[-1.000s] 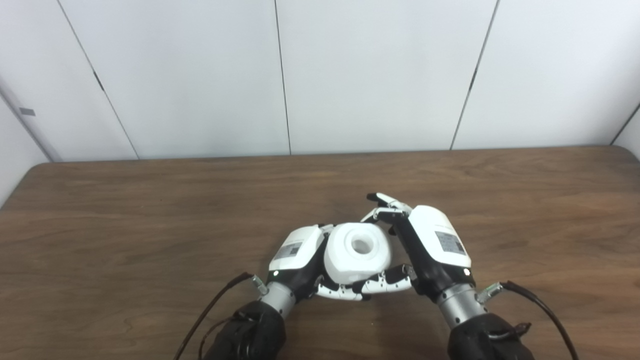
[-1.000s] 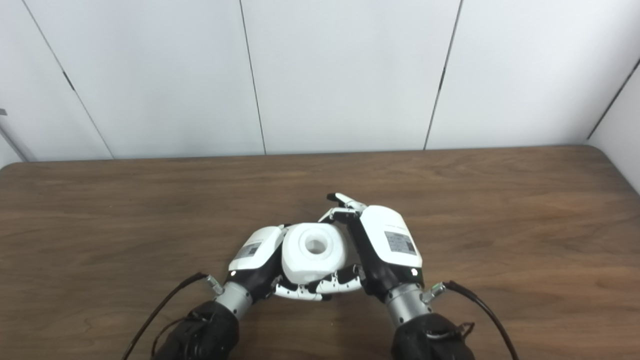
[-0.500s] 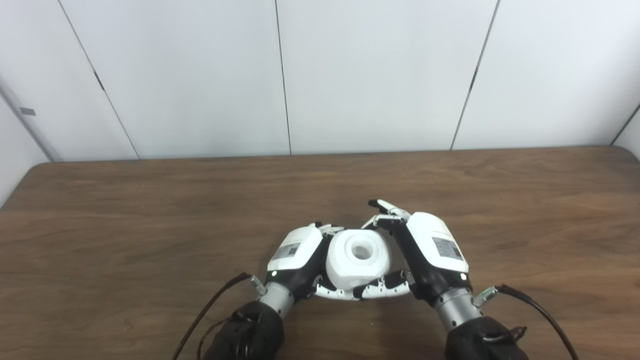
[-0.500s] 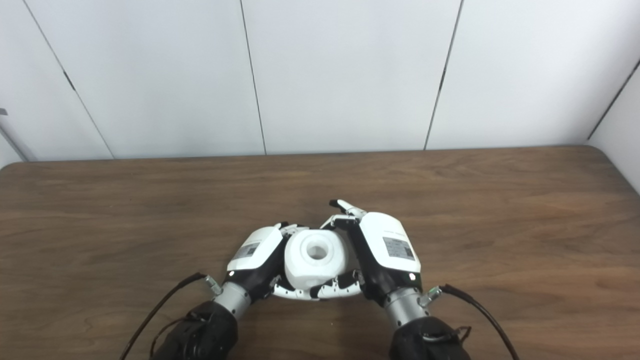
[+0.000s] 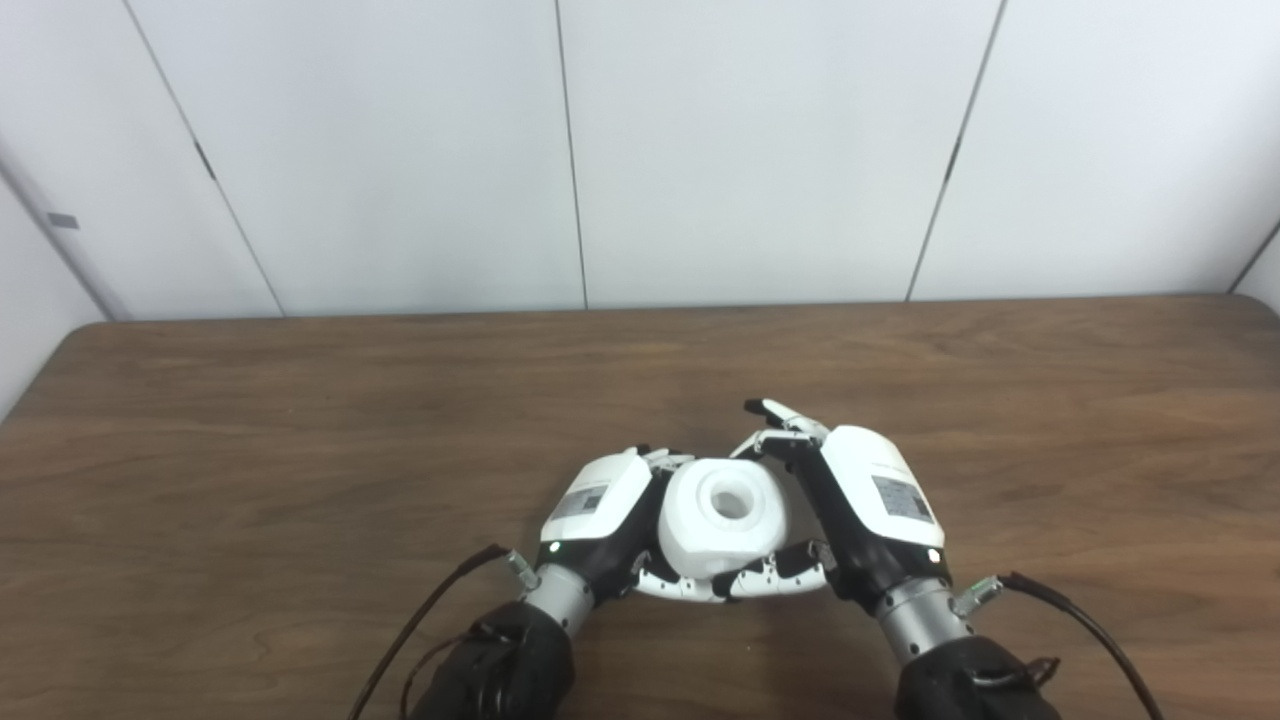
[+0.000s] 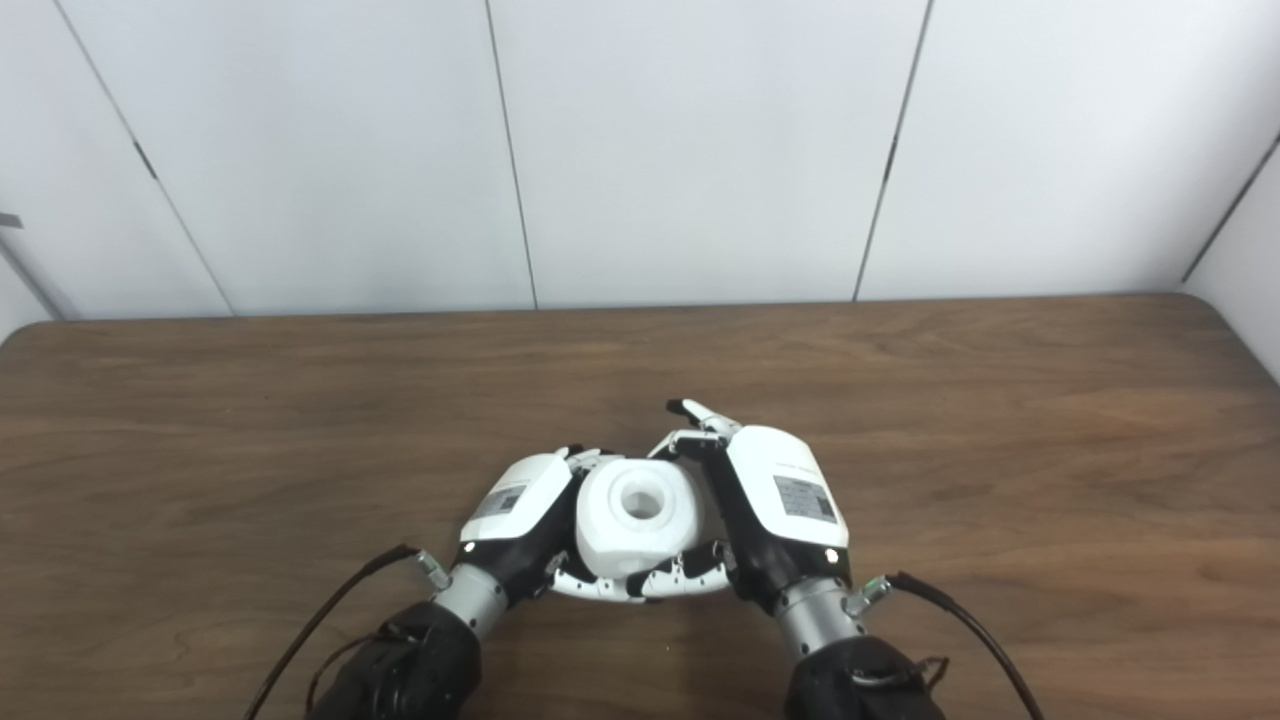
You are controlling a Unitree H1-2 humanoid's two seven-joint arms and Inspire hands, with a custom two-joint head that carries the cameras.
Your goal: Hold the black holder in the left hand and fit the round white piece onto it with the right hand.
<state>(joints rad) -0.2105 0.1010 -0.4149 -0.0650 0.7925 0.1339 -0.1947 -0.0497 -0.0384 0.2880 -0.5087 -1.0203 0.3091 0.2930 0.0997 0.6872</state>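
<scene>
Both hands meet near the front middle of the brown wooden counter [image 5: 300, 420], with the round white piece [image 5: 722, 518] cupped between them. The piece is a chunky white body with a round hollow in its upper face, tilted slightly toward the camera.

The left hand [image 5: 598, 510] presses against the piece's left side, its white back turned up and outward. Its thumb reaches under the piece from the near side and its fingers are at the far side, closed around whatever sits below. The black holder is probably inside this grasp, beneath the white piece, but it is hidden and cannot be made out in either view.

The right hand [image 6: 782, 492] lies against the piece's right side, gripping it: the thumb reaches under the near edge and meets the left hand's thumb tip, while its fingers [image 6: 700, 425] wrap around the far side, one fingertip sticking up past the top.

Dark cables trail from both wrists toward the bottom edge. A white panelled wall [image 5: 760, 150] stands behind the counter.
</scene>
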